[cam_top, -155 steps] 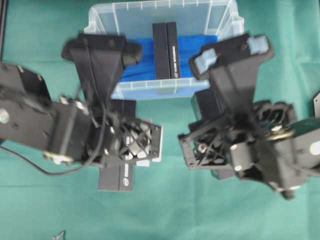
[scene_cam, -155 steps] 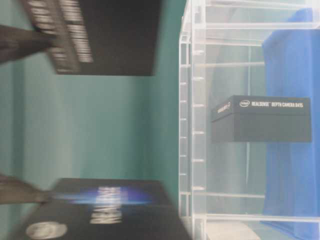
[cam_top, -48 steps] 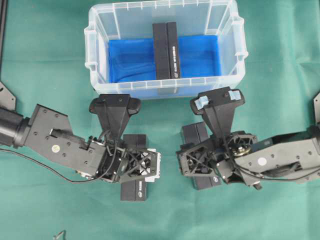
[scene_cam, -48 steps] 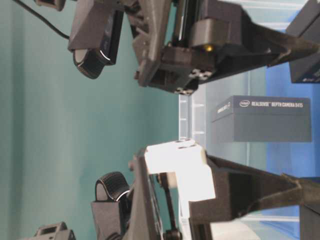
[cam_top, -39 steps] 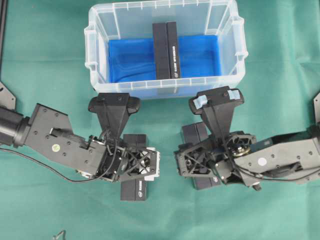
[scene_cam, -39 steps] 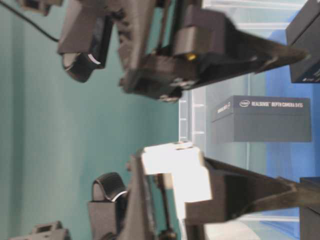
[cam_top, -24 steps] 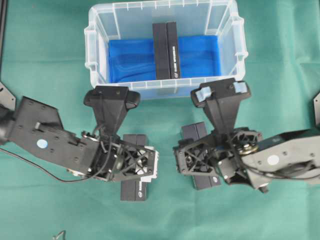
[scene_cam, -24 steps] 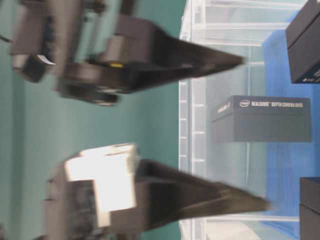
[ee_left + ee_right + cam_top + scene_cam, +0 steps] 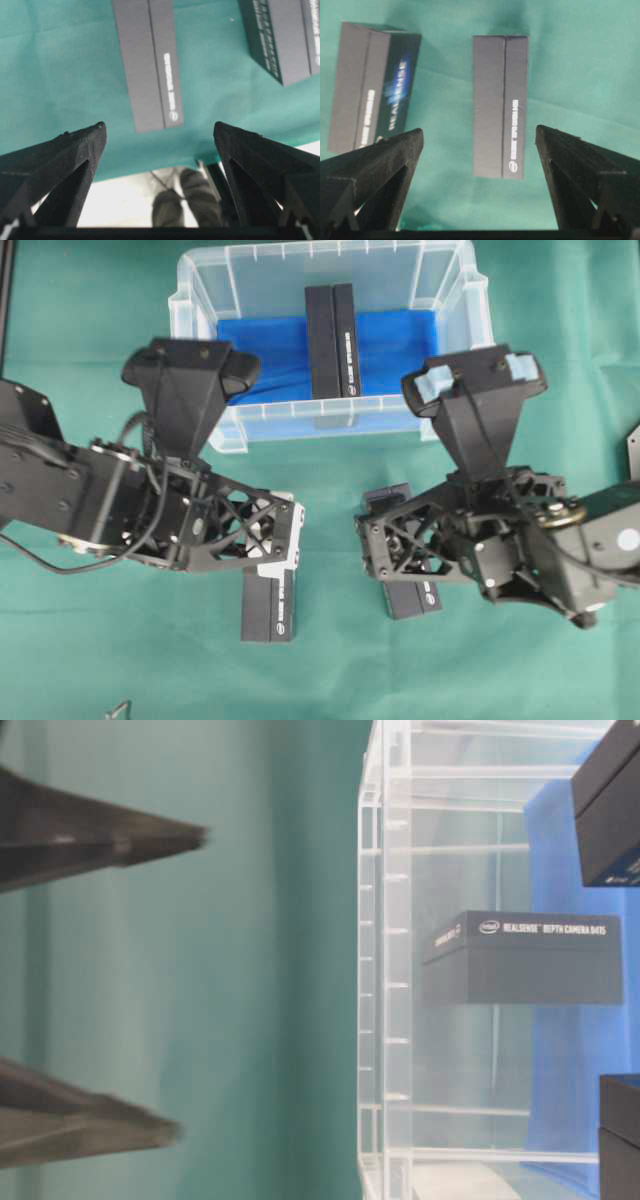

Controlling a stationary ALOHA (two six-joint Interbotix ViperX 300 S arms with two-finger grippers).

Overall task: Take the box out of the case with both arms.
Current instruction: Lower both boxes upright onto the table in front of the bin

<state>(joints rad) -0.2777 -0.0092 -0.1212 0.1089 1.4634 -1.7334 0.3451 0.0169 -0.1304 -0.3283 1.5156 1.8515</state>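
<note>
Hovering released: left hand (image 9: 190,370) and right hand (image 9: 475,380), ahead of them the clear plastic case (image 9: 455,300); risking snagging its rim, tipping the black rectangular box (image 9: 331,340).

Beneath my jaws the bench (image 9: 90,660) is covered all over by a teal-green cloth (image 9: 60,75), smooth but for a few soft creases and folds. Light falls evenly from above, throwing only faint, blurred shadows on the fabric under me. Past the near edge of the cloth, below my left jaws, a pale, glossy floor (image 9: 125,210) shows, with dark shapes standing on it that are too blurred to identify. Far out to the left of my left jaws, a dark strip (image 9: 5,290) runs along the bench's edge.
</note>
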